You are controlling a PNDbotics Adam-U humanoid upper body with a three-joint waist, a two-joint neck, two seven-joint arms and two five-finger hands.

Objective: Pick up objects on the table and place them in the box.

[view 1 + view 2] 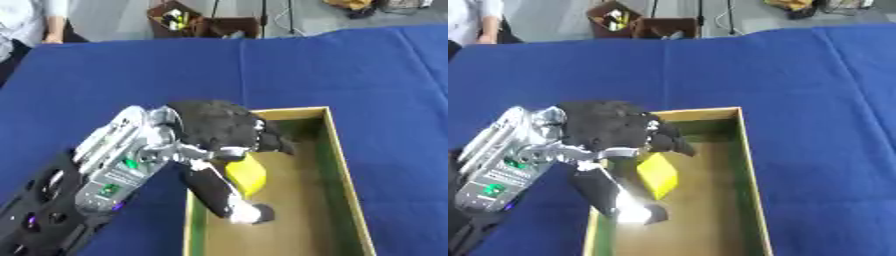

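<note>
Reaching over the box (343,165), the left hand (219,127) has its fingers (671,142) open beside a yellow block (658,176). Blue worktop (262,75) surrounds them.

Surface (350,70): covered in a blue cloth, spreading beyond the fingers on every side.
Brown cardboard cartons (206,22): on the grey floor (114,17) past the surface's far edge, well beyond the fingers; open tops, small yellow and dark items inside.
Black stand legs (262,15): upright just beside the cartons.
</note>
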